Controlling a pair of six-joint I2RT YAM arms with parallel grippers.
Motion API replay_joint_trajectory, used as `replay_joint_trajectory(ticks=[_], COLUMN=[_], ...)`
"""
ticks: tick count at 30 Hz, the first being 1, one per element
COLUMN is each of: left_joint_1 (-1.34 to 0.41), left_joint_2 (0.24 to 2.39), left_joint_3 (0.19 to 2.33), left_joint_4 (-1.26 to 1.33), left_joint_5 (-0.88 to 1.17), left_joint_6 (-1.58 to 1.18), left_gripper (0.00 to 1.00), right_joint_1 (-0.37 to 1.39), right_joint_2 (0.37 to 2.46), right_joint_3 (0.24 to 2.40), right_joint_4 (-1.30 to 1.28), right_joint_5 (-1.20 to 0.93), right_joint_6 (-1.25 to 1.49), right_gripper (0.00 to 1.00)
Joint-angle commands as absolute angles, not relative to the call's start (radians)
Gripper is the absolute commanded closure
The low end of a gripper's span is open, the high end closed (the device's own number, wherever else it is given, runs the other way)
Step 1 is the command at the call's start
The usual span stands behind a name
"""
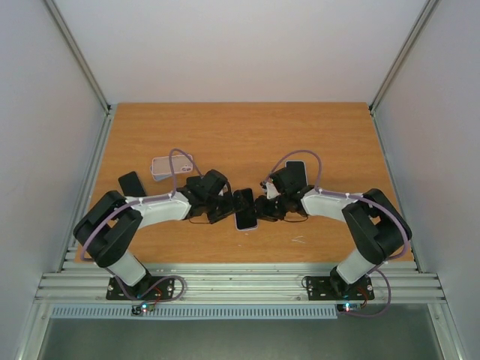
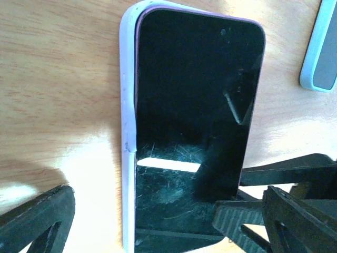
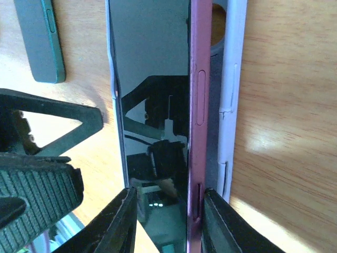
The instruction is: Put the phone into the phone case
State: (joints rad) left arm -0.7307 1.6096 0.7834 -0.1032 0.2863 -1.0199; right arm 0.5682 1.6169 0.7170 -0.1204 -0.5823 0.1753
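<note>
the phone [image 1: 245, 208] lies screen-up in the phone case [image 2: 126, 132] near the middle of the table [image 1: 240, 127], a little toward 6 o'clock, between the two wrists. it looks only half home: in the right wrist view the long edge at 9 o'clock meets the case lip, while the purple edge at 3 o'clock, with its side button [image 3: 200, 105], stands proud of the white wall with a gap between them

the right gripper [image 3: 168, 216] has its jaws partly open astride the phone's purple edge, one finger on each side of it. the left gripper [image 2: 142, 211] is spread wide around the near end, one finger clear of the case at 8 o'clock, the other by the phone's corner at 4 o'clock, and it clamps nothing

the main danger, as i judge it, is the finger on the raised edge: it seems to sit between frame and wall, so pressing down may jam there and keep that edge from snapping in. nothing pins the case, so a push on the high side could tip or skid it and pop the seated edge back out. the soft wall might also fold under the frame. a skid toward 11 o'clock would meet the dark green handset [image 3: 39, 42]
</note>
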Motion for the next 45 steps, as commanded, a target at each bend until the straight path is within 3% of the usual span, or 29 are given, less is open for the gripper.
replay_joint_trajectory(ticks=[1, 6, 15, 27, 34, 45], left_joint_1=[-0.735, -0.735, -0.738, -0.756, -0.782, -0.75], left_joint_2=[1.573, 1.58, 1.632, 1.705, 1.704, 1.606], left_joint_3=[0.779, 0.792, 0.821, 0.829, 0.811, 0.727], left_joint_4=[-0.149, -0.161, -0.156, -0.096, -0.052, -0.08], left_joint_5=[0.267, 0.288, 0.33, 0.387, 0.379, 0.291], left_joint_6=[-0.996, -0.989, -0.976, -1.006, -1.048, -1.1], left_gripper=[0.04, 0.09, 0.23, 0.3, 0.33, 0.31], right_joint_1=[0.59, 0.613, 0.649, 0.684, 0.718, 0.794], right_joint_2=[1.571, 1.542, 1.551, 1.606, 1.668, 1.83], right_joint_3=[0.788, 0.817, 0.82, 0.825, 0.864, 0.943], right_joint_4=[-0.304, -0.415, -0.44, -0.399, -0.42, -0.608], right_joint_5=[-0.477, -0.389, -0.359, -0.386, -0.337, -0.011], right_joint_6=[0.086, 0.044, 0.043, 0.062, 0.058, 0.041], right_gripper=[0.65, 0.66, 0.76, 0.98, 0.99, 0.98])
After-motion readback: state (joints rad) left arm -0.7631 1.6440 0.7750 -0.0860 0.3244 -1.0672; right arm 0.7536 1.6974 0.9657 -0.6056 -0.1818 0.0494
